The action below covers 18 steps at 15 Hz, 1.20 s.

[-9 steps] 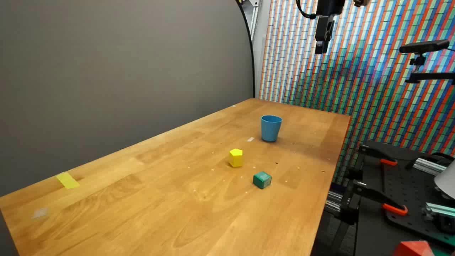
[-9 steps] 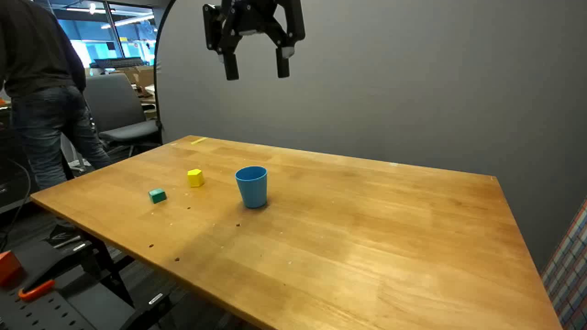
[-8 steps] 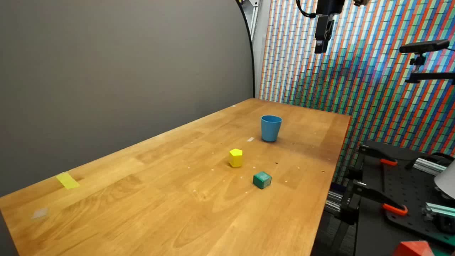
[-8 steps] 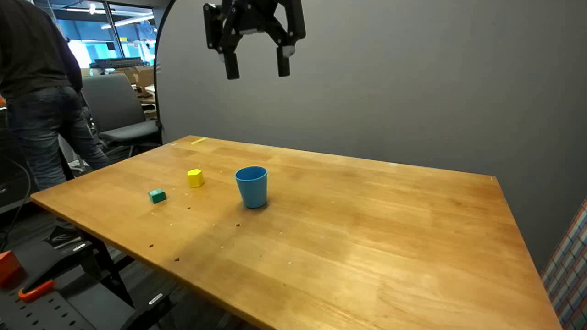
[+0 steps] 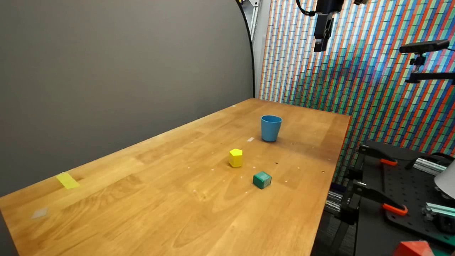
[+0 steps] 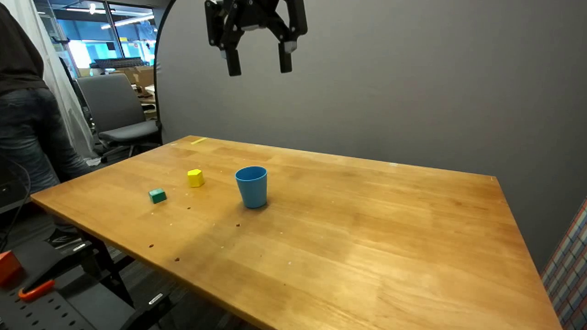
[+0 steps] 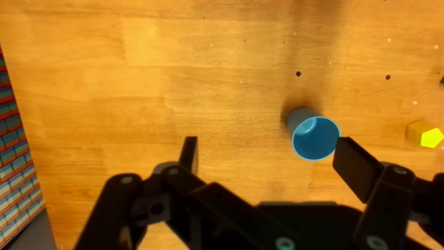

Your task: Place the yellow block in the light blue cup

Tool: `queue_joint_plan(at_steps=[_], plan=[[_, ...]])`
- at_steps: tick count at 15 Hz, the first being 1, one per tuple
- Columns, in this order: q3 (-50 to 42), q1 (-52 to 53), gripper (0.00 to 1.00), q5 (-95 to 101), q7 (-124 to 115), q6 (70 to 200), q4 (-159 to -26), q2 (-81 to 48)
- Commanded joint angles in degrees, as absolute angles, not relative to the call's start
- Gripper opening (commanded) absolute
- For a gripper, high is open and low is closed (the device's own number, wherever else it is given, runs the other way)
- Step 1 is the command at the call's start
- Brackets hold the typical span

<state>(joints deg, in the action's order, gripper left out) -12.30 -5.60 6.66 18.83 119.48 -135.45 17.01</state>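
The yellow block (image 5: 235, 158), with a five-sided top face, stands on the wooden table in both exterior views (image 6: 195, 178). In the wrist view it lies near the right edge (image 7: 425, 134). The light blue cup (image 5: 271, 128) stands upright near it, also in an exterior view (image 6: 251, 188). In the wrist view I look into the cup (image 7: 314, 139), and no object shows inside. My gripper (image 6: 260, 72) is open and empty, high above the table; it shows side-on in an exterior view (image 5: 320, 49). In the wrist view the right finger of the gripper (image 7: 267, 139) overlaps the cup's rim.
A green cube (image 5: 262, 180) lies near the yellow block. A flat yellow tape patch (image 5: 67, 180) is stuck by the table (image 6: 390, 238) edge. A dark bench with clamps (image 5: 384, 206) adjoins the table. A camera on a stand (image 5: 424, 46) and a person (image 6: 23, 105) are beyond it.
My gripper has risen slightly and stays open. The block, the cup and the green cube have not moved. The person in the background has moved left.
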Motion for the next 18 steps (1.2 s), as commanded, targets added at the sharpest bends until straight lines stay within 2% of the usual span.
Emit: queue_joint_plan(at_steps=[1, 10, 18], plan=[[-10.1, -4.1, 1.00, 4.3, 18.2, 122.1, -135.6, 15.7], [2.9, 7.8, 1.00, -2.9, 20.5, 130.1, -131.6, 3.4], [9.1, 9.6, 1.00, -10.0, 25.6, 135.6, -129.2, -8.8]])
